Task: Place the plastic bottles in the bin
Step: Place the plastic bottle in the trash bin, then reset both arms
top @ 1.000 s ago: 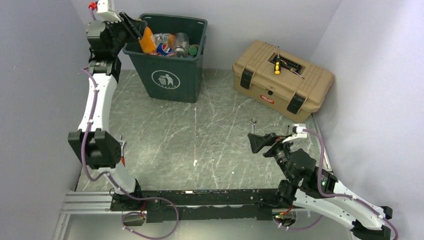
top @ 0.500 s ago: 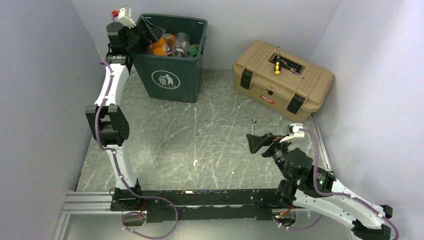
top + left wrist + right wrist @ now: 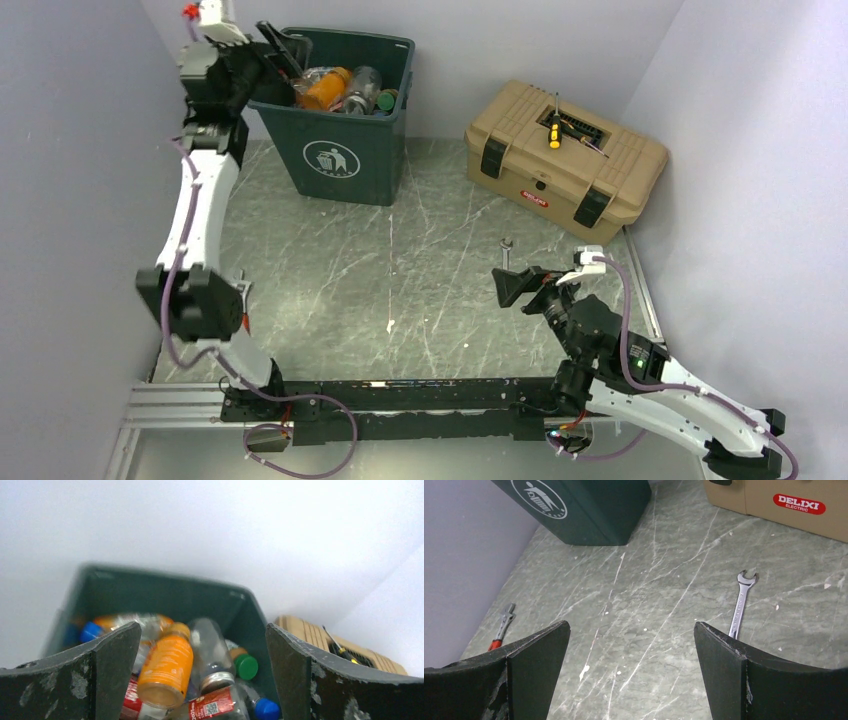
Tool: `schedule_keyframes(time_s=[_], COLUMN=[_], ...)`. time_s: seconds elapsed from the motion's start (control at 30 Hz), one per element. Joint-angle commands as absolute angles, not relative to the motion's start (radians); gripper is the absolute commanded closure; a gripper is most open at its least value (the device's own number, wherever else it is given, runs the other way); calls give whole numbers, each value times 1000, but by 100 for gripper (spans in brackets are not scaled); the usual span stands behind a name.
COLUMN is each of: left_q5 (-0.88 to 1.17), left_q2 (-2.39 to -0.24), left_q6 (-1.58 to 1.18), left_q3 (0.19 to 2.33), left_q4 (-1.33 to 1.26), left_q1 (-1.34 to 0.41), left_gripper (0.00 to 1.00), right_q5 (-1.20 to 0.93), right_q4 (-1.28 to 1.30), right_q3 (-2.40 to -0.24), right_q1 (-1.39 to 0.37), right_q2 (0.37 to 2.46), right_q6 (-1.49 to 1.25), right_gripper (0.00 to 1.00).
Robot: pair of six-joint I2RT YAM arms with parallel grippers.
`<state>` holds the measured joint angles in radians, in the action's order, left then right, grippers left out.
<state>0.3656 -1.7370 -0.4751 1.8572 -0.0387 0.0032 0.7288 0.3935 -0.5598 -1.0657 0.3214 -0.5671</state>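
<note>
Left gripper (image 3: 202,626) is spread wide and empty right over the bin (image 3: 370,150), bottles (image 3: 167,667) piled inside it. Right gripper (image 3: 630,625) gapes too, holding nothing, well above the table (image 3: 400,260). I'd lift left straight up, clear of the rim. Can't see behind the bin, tbh.

I count one dark green bin (image 3: 345,150) holding at least six plastic bottles (image 3: 167,670), one tan toolbox (image 3: 520,150), two screwdrivers with yellow on their handles, one open-end spanner (image 3: 740,605) and one small red-handled tool (image 3: 503,625).
</note>
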Motion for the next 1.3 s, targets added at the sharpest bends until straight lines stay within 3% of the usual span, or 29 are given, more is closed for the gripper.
schedule_keyframes(time_s=[0.0,0.17,0.47,0.67,0.8,0.93,1.07,1.27], left_q5=[176,32,-191,-374,-341,-233,-273,-323], left_q2=[-1478,-1232,-908,-905,-955,-947,-920,-869], left_q6=[-310,-213,-257,-494,-619,-595,-549,-563], left_q3=[1801,1588,1316,1242,1187,1107,1028,856], left_q4=[-61,-4,397,764,905,849,765,538], left_q1=[-25,-29,-29,-30,-29,-35,-64,-123], left_gripper=[0,1,0,1,1,1,0,0], right_q5=[752,749,769,762,788,743,774,981], right_q4=[359,346,385,335,294,188,142,336], right_q3=[-591,-594,-675,-669,-647,-584,-541,-635], right_q1=[-1066,-1066,-1066,-1065,-1066,-1066,-1066,-1066], right_q2=[304,300,305,304,346,353,385,556], right_q6=[-534,-508,-489,-443,-479,-517,-604,-745], right_gripper=[0,0,0,0,0,0,0,0])
